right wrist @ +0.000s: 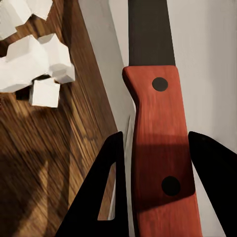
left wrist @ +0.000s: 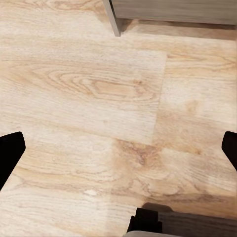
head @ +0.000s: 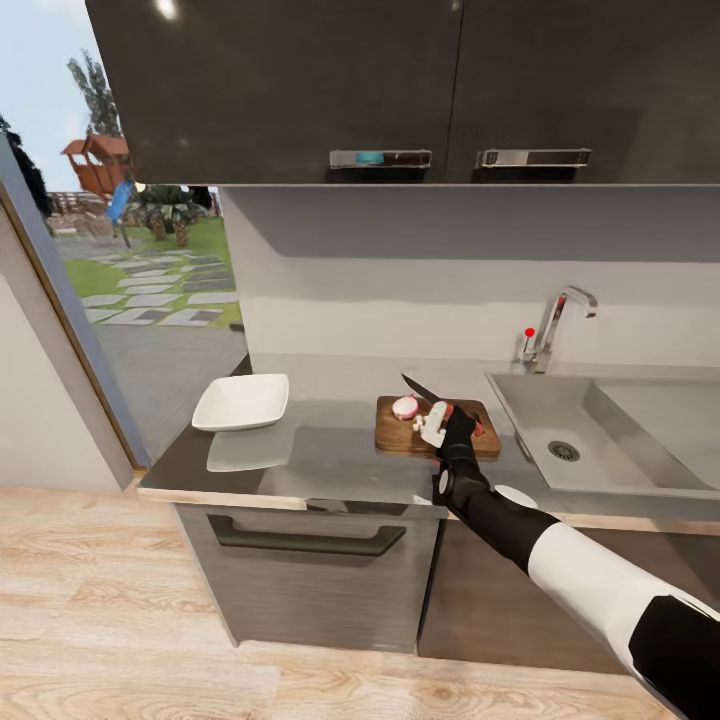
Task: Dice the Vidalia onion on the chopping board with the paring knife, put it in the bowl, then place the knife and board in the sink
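Vidalia onion (head: 405, 407) sits half-cut on the chopping board (head: 395, 435), white dice (right wrist: 37, 61) just beside your right fingers (right wrist: 111, 187), which clamp the paring knife (right wrist: 160, 148); your left fingers (left wrist: 10, 155) are spread apart.

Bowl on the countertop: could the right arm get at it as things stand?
Probably not yet: the right gripper is shut on the paring knife over the chopping board; the bowl sits unobstructed further left.

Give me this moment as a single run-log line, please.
phase: dicing | right gripper: shut on paring knife over chopping board | onion: partly diced | bowl: empty | left gripper: open above floor
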Robot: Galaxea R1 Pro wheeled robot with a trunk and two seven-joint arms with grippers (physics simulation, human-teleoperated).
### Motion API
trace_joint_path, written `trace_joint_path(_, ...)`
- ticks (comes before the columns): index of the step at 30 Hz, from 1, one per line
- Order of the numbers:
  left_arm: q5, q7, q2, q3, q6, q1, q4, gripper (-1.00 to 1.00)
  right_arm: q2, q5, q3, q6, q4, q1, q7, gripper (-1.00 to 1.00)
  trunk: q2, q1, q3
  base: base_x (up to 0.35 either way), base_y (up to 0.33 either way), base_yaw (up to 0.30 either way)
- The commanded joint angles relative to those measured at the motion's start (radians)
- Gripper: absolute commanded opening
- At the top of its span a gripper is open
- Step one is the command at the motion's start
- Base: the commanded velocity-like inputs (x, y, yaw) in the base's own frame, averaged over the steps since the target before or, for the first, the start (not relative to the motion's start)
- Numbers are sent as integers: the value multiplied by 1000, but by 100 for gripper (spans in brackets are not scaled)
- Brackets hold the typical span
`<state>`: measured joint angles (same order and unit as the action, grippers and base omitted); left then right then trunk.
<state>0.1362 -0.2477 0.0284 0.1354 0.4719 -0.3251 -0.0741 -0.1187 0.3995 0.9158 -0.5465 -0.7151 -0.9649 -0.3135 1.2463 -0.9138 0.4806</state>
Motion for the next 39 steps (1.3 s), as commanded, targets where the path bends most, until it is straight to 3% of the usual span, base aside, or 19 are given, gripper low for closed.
trace_joint_path(1,10,-1,1,8,7,-2,-4,100,-1,2,6,-7,-1,-1,-3,-100,1,0,1,0,0,0)
trace_joint_path(34,10,-1,1,9,7,-2,-4,100,1,1,6,-7,1,-1,0,-100,1,0,1,0,27,0)
trace_joint_path(39,10,-1,1,9,7,-2,-5,100,13,2,6,-6,6,-1,41,-100,1,0,1,0,0,0)
